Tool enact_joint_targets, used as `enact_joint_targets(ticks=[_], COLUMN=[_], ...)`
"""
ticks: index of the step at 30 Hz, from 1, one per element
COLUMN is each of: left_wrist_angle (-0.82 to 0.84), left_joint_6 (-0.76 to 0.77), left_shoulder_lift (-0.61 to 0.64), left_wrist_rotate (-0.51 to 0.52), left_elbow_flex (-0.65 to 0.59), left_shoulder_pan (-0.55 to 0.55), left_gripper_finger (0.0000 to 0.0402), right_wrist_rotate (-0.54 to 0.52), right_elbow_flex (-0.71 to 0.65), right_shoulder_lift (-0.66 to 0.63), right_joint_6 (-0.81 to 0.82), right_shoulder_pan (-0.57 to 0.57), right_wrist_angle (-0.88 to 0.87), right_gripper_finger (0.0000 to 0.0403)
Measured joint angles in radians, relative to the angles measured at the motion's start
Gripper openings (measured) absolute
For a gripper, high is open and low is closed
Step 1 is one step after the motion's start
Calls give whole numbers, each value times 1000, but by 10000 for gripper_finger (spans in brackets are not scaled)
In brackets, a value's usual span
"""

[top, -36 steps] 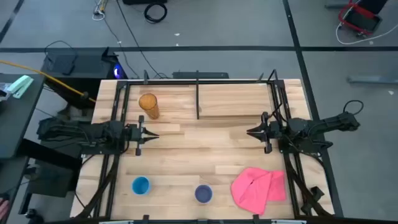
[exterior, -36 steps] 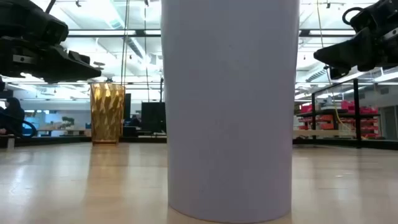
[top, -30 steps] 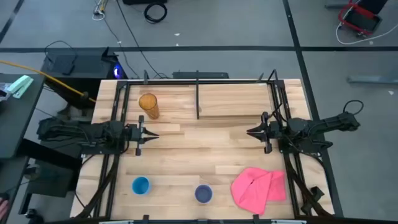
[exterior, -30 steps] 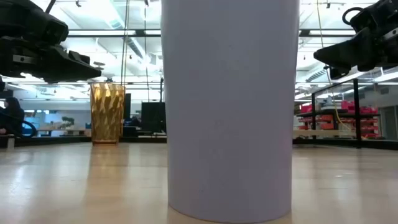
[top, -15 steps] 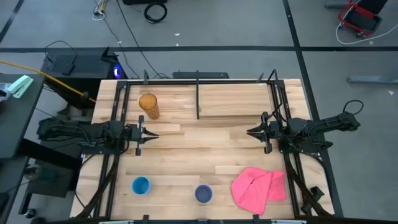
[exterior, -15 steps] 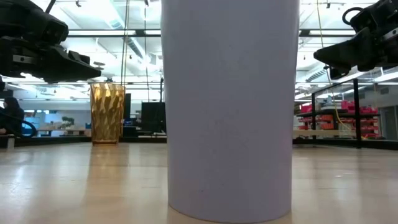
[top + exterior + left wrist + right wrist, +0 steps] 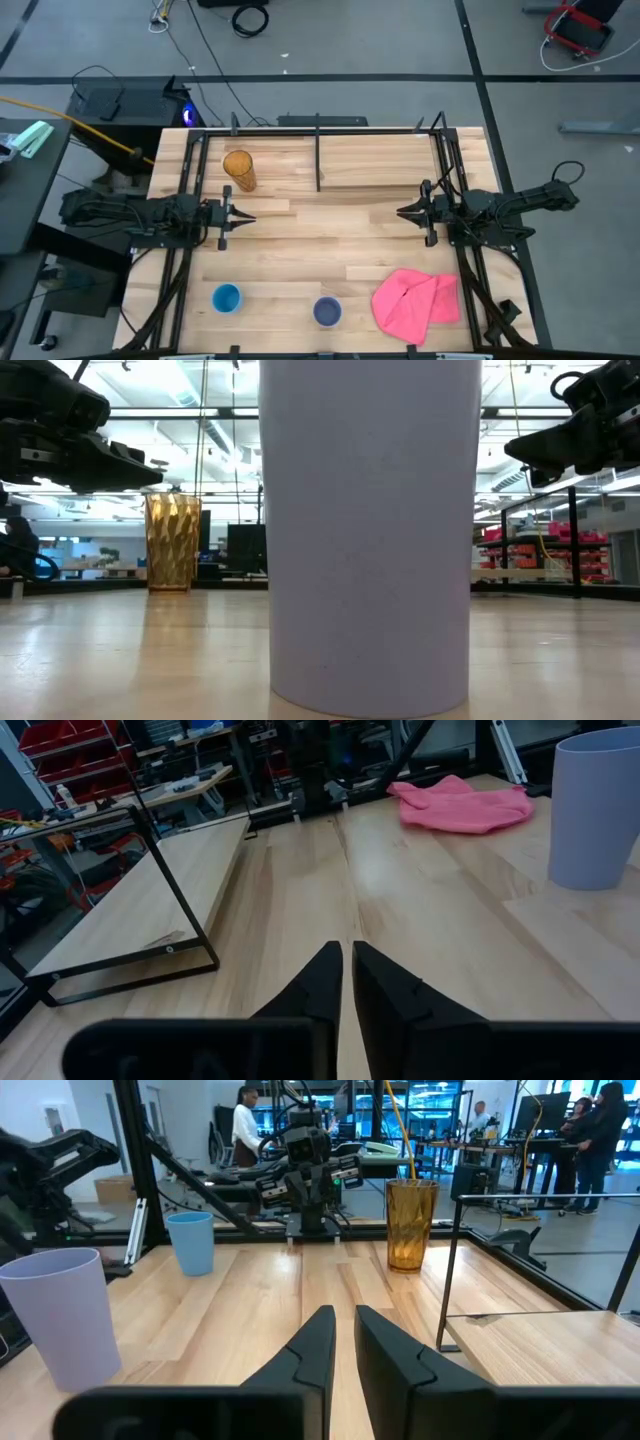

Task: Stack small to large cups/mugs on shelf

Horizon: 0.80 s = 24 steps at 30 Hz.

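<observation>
The amber ribbed tumbler (image 7: pixel 239 169) stands upright on the table at the far left, beside the shelf (image 7: pixel 380 160), a pale board in black rods at the far right. The bright blue cup (image 7: pixel 227 298) and the lavender cup (image 7: pixel 327 311) stand near the front edge. The lavender cup fills the low view (image 7: pixel 368 530). My left gripper (image 7: pixel 245 217) hovers shut at mid-left, my right gripper (image 7: pixel 402 212) slightly open at mid-right; both are empty and point at each other.
A pink cloth (image 7: pixel 416 300) lies crumpled at the front right. Black frame rods (image 7: pixel 187 170) run along the table's left and right sides. Bare wood lies between the two grippers. People stand in the room beyond the table (image 7: pixel 244 1125).
</observation>
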State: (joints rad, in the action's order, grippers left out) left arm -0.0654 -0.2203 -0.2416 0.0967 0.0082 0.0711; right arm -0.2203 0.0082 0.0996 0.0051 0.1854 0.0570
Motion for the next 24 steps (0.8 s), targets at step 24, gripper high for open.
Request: enact_joint_targets(ticks=[24], left_wrist_angle=[0], left_joint_6=[0], left_shoulder_lift=[0], left_wrist_rotate=[0], left_elbow_flex=[0], left_shoulder_pan=[0], left_gripper_finger=[34], right_wrist_rotate=[0], right_elbow_flex=[0], right_shoulder_lift=[0], right_joint_6=[0], right_shoulder_pan=[0], right_wrist_angle=[0], right_gripper_finger=[50])
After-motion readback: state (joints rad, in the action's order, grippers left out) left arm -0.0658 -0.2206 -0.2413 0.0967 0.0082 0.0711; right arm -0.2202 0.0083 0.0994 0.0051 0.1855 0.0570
